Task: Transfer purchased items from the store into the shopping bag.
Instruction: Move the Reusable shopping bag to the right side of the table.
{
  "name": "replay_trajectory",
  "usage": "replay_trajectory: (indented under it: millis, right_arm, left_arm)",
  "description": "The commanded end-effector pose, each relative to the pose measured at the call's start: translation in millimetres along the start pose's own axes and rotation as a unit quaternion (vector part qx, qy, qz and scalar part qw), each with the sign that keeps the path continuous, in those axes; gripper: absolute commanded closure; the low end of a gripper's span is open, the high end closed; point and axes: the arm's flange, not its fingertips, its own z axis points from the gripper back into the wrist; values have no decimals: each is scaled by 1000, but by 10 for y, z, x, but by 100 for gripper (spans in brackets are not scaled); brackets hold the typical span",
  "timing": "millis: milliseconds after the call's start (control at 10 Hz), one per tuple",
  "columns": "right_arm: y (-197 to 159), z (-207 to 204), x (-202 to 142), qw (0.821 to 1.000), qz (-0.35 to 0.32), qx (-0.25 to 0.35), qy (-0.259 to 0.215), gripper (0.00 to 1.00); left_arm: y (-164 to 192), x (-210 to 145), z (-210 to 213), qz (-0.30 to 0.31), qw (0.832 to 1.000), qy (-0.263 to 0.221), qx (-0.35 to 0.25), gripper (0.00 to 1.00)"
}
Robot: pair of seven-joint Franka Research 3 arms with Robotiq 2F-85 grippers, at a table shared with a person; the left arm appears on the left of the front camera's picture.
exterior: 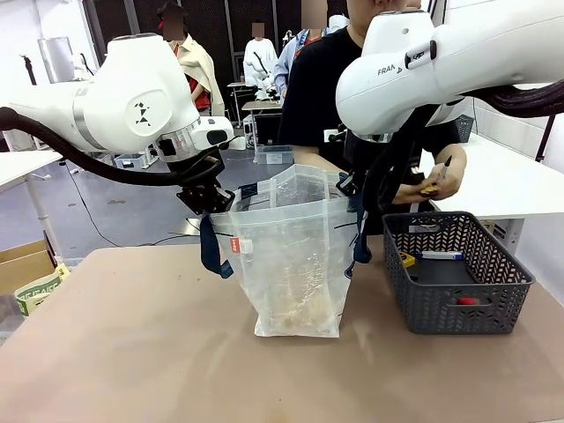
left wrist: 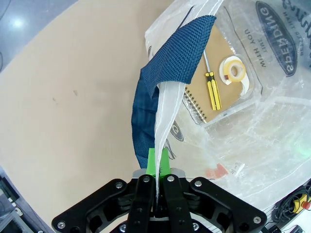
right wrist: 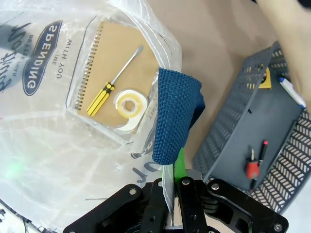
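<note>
**Bag's held open, about half loaded, more waiting in the basket**

Front view: you've got the shopping bag point(exterior: 291, 256) standing mid-table point(exterior: 132, 352). The left gripper point(exterior: 210, 204) is pinched on its left rim and the right gripper point(exterior: 351, 187) on its right rim, so the mouth is spread. The basket point(exterior: 458, 282) sits by the table's right edge with a yellow box point(exterior: 407, 259) and a pen point(exterior: 441, 256) inside. The person's hand point(exterior: 441, 181) hovers behind it holding something small I can't make out. Left wrist view: your fingers are clamped tight on the clear film next to the navy strap point(left wrist: 170, 73), and down in the bag lie a notebook point(left wrist: 228, 102), screwdriver point(left wrist: 212, 90) and tape roll point(left wrist: 233, 70). Right wrist view: same tight pinch on the other rim, plus a small red thing point(right wrist: 252, 167) in the basket. I'd call it three in, at least three to go.
</note>
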Motion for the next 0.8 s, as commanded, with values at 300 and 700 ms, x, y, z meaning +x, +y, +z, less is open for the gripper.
replay_trajectory:
  millis: [300,700]
  right_arm:
    - [-8,1,-1,1000,-1,0,0,100]
    - [-8,1,-1,1000,-1,0,0,100]
  left_arm:
    - [8,-2,-3,7,1000,-2,2,100]
    - [8,-2,-3,7,1000,-2,2,100]
